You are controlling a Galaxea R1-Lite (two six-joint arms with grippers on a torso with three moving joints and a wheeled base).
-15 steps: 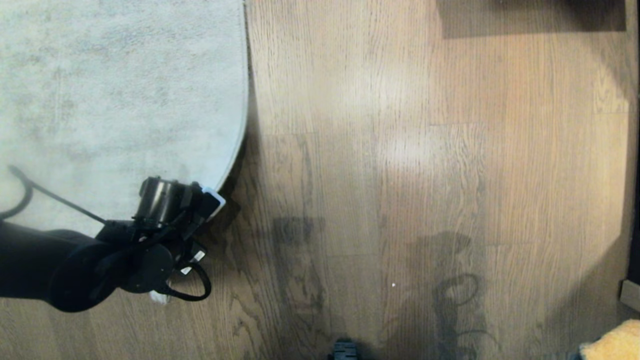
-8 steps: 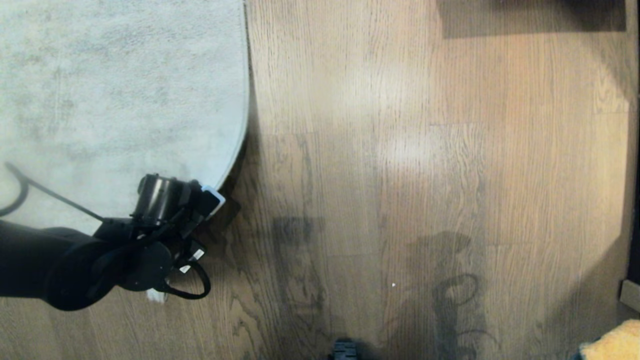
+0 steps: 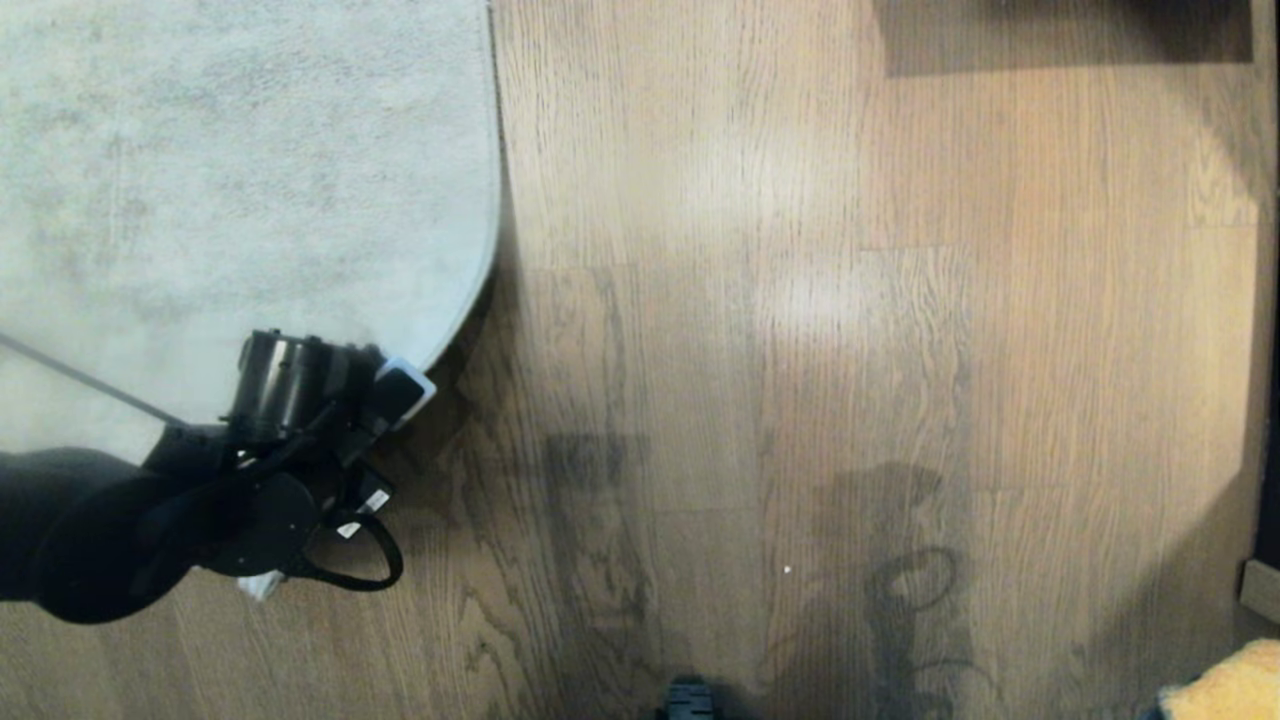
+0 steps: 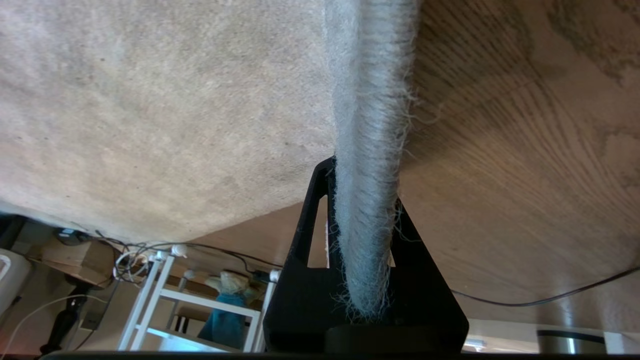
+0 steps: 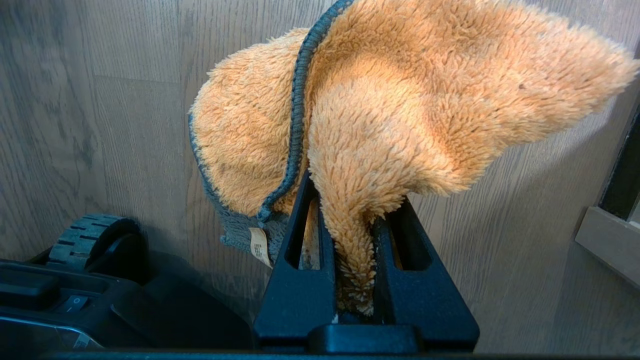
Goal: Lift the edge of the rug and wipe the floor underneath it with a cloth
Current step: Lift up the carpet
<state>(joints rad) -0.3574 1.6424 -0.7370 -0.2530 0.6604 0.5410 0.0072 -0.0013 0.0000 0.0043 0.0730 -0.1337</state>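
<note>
The light grey rug covers the upper left of the head view, and its near corner curls up off the brown wood floor. My left gripper is shut on the rug edge, whose fuzzy border runs between the black fingers. The rug's top shows on one side of the edge and floor on the other. My right gripper is shut on the orange fluffy cloth, which hangs over the floor. Only a bit of the cloth shows at the head view's bottom right corner.
A dark rectangular shape lies at the far right. A pale ledge stands at the right edge. Part of my base shows at the bottom middle, and a base wheel sits beside the cloth. Beyond the lifted rug are a white rack and cables.
My left arm has shifted a little to the left with the rug corner still in its grip. The cloth and the right side have not moved.
</note>
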